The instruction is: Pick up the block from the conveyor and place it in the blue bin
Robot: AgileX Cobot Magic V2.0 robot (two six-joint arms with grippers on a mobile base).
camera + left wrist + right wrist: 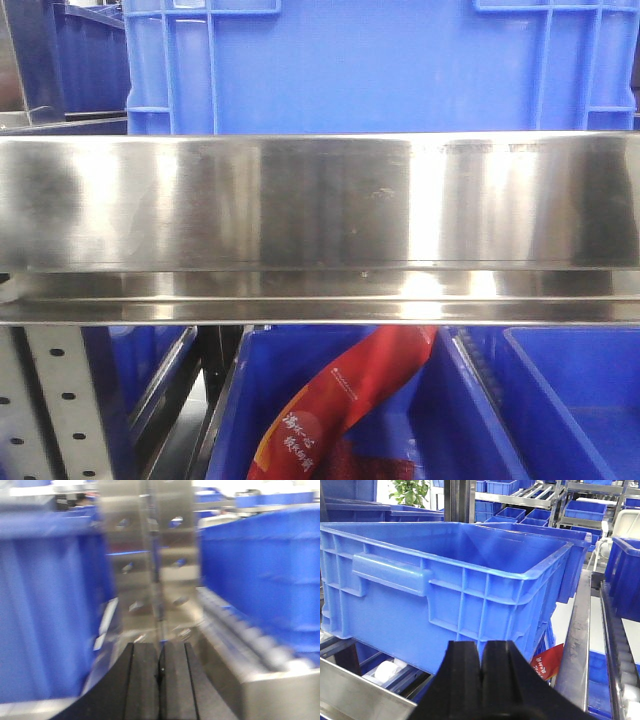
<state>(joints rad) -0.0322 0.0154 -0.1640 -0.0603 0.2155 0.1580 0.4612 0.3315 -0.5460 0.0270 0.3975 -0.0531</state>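
The block and the conveyor belt are out of view in all frames. A large blue bin (445, 580) stands in front of my right gripper (480, 647), which is shut and empty, its black jaws pressed together below the bin's near wall. The same bin's wall fills the top of the front view (370, 60). My left gripper (160, 650) is shut and empty, pointing at a steel upright (150, 555) between two blue bins; that view is blurred.
A wide steel rail (320, 220) crosses the front view. Below it are blue bins (560, 400) and a red printed bag (340, 400), also seen in the right wrist view (551, 660). Roller tracks (250, 630) and shelves of blue bins (585, 507) stand around.
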